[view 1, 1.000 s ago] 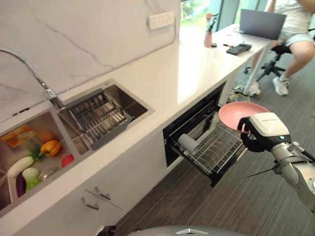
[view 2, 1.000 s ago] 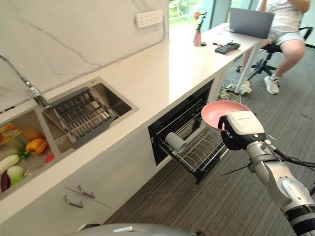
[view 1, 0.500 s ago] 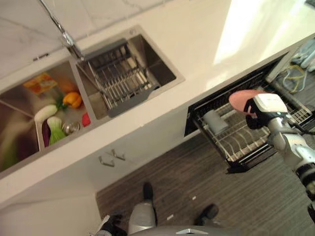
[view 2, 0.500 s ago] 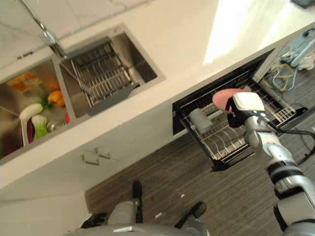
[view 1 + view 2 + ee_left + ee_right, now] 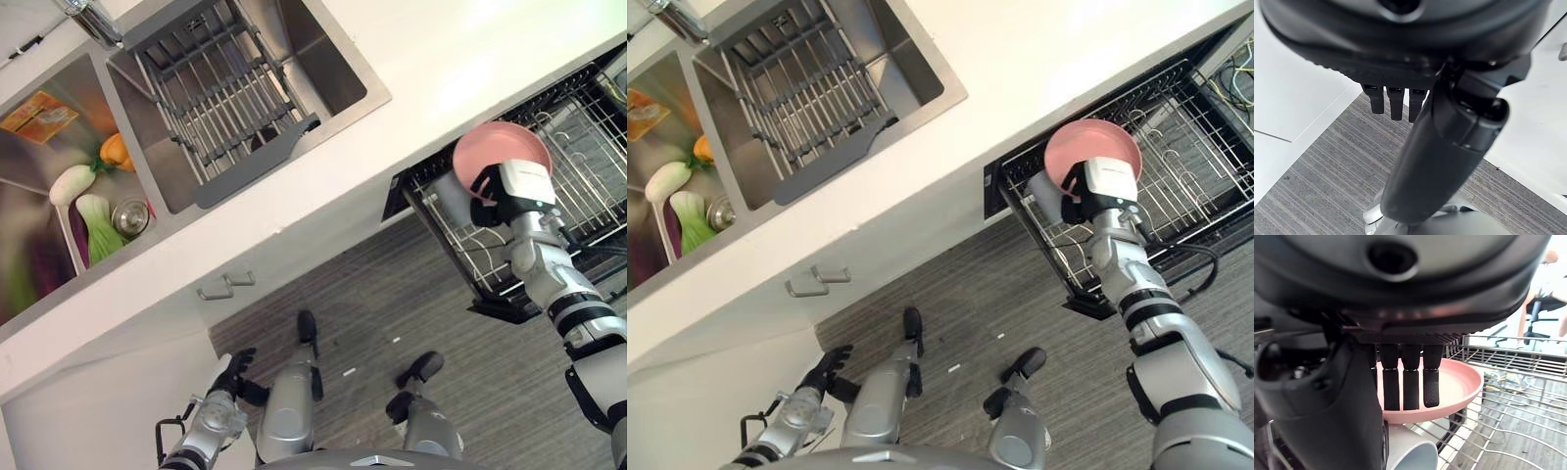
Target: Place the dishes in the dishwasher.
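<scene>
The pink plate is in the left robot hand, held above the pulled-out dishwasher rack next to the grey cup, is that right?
Not quite: the pink plate is in the right robot hand, not the left, as the right eye view shows. The left robot hand hangs low by the floor, holding nothing. The rest stands: the plate is above the pulled-out dishwasher rack, next to the grey cup.

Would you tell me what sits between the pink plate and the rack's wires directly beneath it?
A grey cup lies under the pink plate, on the dishwasher rack, in the right wrist view.

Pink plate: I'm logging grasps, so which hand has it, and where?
The right hand pinches the pink plate at its rim, fingers lying inside it.
</scene>
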Tool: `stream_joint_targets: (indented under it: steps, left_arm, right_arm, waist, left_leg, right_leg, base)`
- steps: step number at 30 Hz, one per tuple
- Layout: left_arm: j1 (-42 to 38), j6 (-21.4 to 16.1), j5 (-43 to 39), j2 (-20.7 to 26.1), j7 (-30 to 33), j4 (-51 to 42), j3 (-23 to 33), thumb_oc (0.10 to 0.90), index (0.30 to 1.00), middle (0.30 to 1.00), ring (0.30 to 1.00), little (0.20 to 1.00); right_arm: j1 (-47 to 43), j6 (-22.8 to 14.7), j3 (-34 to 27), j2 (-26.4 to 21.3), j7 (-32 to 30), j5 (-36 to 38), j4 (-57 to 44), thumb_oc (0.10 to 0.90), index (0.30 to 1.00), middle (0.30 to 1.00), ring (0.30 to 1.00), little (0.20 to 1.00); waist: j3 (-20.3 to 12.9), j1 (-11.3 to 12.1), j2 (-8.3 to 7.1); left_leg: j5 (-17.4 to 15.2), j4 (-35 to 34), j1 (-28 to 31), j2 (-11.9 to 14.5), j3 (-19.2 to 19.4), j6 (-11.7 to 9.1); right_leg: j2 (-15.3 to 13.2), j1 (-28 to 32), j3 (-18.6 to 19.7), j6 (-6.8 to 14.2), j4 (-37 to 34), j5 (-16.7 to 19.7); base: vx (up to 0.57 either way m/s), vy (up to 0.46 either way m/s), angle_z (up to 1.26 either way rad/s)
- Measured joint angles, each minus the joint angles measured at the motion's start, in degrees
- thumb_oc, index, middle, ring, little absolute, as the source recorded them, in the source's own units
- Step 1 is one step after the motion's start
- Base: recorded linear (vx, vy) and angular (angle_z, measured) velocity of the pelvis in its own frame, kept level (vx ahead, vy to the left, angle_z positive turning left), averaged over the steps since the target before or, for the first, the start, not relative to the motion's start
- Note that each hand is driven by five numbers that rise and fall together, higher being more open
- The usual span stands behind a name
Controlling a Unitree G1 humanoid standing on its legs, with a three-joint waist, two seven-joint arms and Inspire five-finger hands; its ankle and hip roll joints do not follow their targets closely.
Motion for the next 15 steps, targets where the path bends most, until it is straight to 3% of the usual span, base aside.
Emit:
stream_joint_targets:
  steps: [6,9,14,15]
  left_arm:
    - [-0.4,0.4,0.0,-0.1,0.3,0.2,0.1,0.8,0.9,0.9,0.9,0.9]
    - [-0.4,0.5,0.0,0.0,0.6,0.8,0.2,0.8,0.9,0.9,0.9,0.9]
    - [-0.3,1.4,0.5,-0.2,1.0,1.3,1.6,0.8,0.9,0.9,0.9,0.9]
    - [0.0,1.7,0.5,-0.2,1.4,1.2,2.8,0.8,0.9,0.9,0.9,0.9]
  right_arm:
    - [5.2,1.5,-8.8,-0.2,-2.7,3.0,2.1,0.8,0.9,0.9,0.9,0.9]
    - [7.1,2.4,-10.5,-0.4,-3.4,4.7,1.8,0.8,0.9,0.9,0.9,0.9]
    - [18.2,1.1,-23.5,1.0,-6.6,9.3,-16.1,0.8,0.9,0.9,0.9,0.9]
    - [22.7,0.4,-28.2,2.7,-8.7,9.4,-23.3,0.8,0.9,0.9,0.9,0.9]
  waist:
    - [0.0,-0.9,-0.05]
    - [0.0,-2.0,-0.1]
    - [-0.2,-4.6,-0.36]
    - [-0.6,-5.2,-0.73]
  left_leg:
    - [0.0,0.0,0.3,0.0,0.1,0.0]
    - [0.0,0.0,0.6,0.0,0.7,0.0]
    - [0.0,-0.3,2.2,0.2,2.1,0.0]
    - [0.0,-0.3,2.6,0.3,2.4,0.0]
  right_leg:
    - [-0.1,-0.1,1.5,0.0,0.0,0.0]
    - [0.0,-0.1,2.2,0.0,0.0,0.0]
    - [0.2,-0.1,4.1,0.1,0.0,0.0]
    - [0.2,0.2,4.4,0.1,0.0,0.0]
  base:
    - [0.05,0.007,-0.03]
    - [0.04,0.003,-0.08]
    - [0.08,-0.017,-0.17]
    - [0.08,-0.046,-0.16]
